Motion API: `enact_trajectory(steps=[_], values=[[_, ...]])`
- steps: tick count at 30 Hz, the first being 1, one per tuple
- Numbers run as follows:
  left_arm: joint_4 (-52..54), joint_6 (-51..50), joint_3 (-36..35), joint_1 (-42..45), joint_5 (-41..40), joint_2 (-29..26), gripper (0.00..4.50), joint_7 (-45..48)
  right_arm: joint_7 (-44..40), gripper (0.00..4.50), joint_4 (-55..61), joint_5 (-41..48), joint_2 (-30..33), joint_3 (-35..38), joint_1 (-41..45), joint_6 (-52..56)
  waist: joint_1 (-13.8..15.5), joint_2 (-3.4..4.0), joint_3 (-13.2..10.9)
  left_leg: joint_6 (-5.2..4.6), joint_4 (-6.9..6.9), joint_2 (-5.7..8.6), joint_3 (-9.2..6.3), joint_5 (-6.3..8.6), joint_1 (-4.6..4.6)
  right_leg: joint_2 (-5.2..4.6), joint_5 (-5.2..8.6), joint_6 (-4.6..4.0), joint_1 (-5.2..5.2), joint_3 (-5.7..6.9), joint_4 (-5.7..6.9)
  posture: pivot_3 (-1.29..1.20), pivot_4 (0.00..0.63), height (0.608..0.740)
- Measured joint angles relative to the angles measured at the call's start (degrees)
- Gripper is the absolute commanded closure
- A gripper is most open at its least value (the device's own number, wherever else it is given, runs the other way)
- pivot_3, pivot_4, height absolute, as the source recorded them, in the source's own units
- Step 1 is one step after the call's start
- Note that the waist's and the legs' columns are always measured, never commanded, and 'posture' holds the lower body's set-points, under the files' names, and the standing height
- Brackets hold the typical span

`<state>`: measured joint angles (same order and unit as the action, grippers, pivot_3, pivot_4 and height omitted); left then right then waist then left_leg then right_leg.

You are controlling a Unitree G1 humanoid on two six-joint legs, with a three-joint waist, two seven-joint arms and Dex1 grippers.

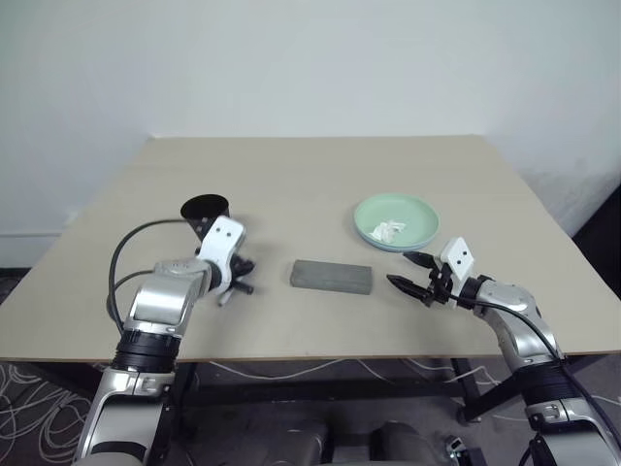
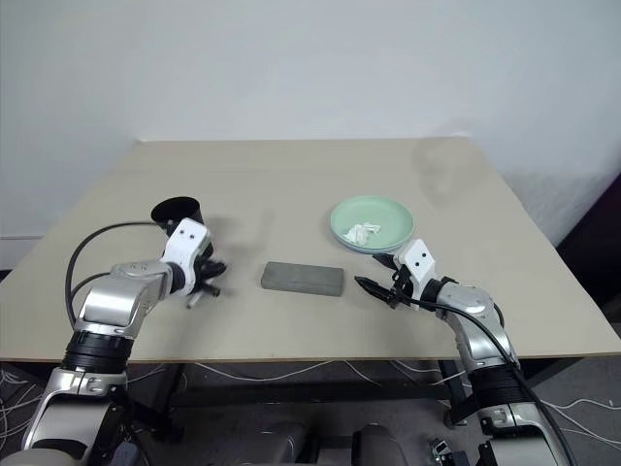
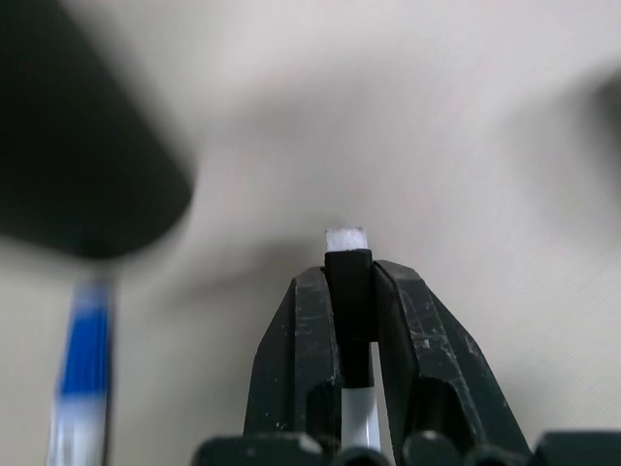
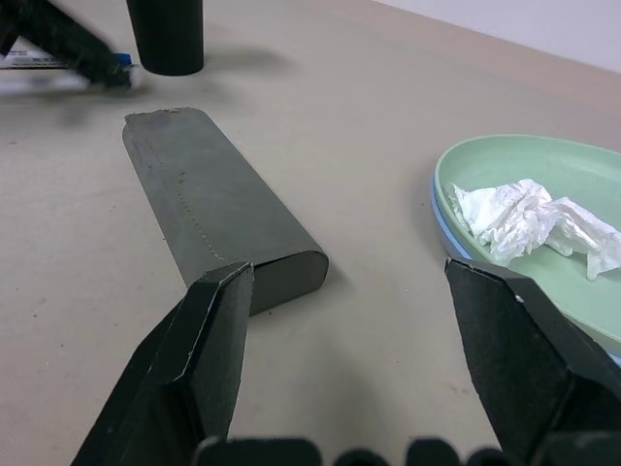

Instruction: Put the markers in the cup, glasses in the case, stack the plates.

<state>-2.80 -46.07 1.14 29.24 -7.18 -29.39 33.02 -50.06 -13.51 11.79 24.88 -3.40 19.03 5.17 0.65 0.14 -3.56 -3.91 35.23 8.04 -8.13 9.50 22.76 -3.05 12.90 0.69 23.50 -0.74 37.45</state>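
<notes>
Beige worktop (image 1: 320, 184) gives you open room behind the grey case (image 1: 331, 276); left gripper (image 3: 351, 282) clenches a marker (image 3: 348, 254) beside the black cup (image 1: 204, 210), right gripper (image 1: 411, 273) jaws released.

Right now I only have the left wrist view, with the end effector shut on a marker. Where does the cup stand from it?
Observer: The cup stands upright on the table just beyond the left end effector, slightly to its left.
Operator: And the plates?
Observer: Already stacked on the right side, green plate on the blue plate, with a crumpled tissue on top.
Operator: Is the other arm in my way?
Observer: No. The right end effector is open, between the plates and the case, which lies mid-table.
</notes>
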Motion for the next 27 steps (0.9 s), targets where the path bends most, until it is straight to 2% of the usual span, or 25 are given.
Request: enact_trajectory(steps=[4, 8, 16, 22, 27], values=[[1.18, 14.32, -2.29, 3.25, -1.84, 1.21, 4.38, 1.49, 0.01, 1.07, -0.04, -0.01, -0.48, -0.07, 0.66, -0.07, -0.31, 0.01, 0.02, 0.0, -0.09, 0.0, 0.1, 0.0, -0.03, 0.0, -0.01, 0.01, -0.02, -0.09, -0.03, 0.0, 0.0, 0.738], [-3.82, 26.28, -4.28, 5.25, -1.34, 2.23, 4.38, -0.89, 0.04, 1.07, -0.47, -0.05, -0.47, -0.06, 0.69, -0.09, -0.25, 0.0, 0.01, 0.03, -0.19, 0.0, 0.05, -0.02, -0.03, 0.06, -0.04, 0.06, 0.07, -0.07, -0.01, 0.0, 0.0, 0.738], [-25.93, 49.69, -6.88, 13.08, 6.69, 1.45, 4.38, -14.84, 0.22, 1.07, -0.68, -0.09, -0.53, -0.06, 0.78, -0.39, -0.01, -0.02, 0.02, 0.02, -0.01, 0.0, 0.09, -0.02, -0.1, 0.05, -0.06, 0.1, -0.02, -0.04, 0.0, 0.0, 0.0, 0.738], [-43.3, 61.94, -6.99, 16.01, 8.48, 1.46, 4.38, -18.34, 0.65, 1.07, -0.73, -0.1, -0.6, -0.05, 0.89, -0.41, 0.04, -0.06, 0.04, 0.02, 0.0, 0.0, 0.05, -0.02, -0.06, 0.05, -0.07, 0.11, 0.01, 0.04, 0.0, 0.0, 0.0, 0.738], [-53.32, 68.62, -6.97, 19.67, 8.83, 2.14, 4.38, -20.02, 1.01, 1.07, -0.7, -0.08, -0.59, -0.02, 0.87, -0.42, 0.04, -0.13, 0.04, 0.01, 0.05, 0.0, 0.06, -0.02, -0.02, 0.04, -0.07, 0.13, -0.02, 0.07, 0.0, 0.0, 0.0, 0.738]])
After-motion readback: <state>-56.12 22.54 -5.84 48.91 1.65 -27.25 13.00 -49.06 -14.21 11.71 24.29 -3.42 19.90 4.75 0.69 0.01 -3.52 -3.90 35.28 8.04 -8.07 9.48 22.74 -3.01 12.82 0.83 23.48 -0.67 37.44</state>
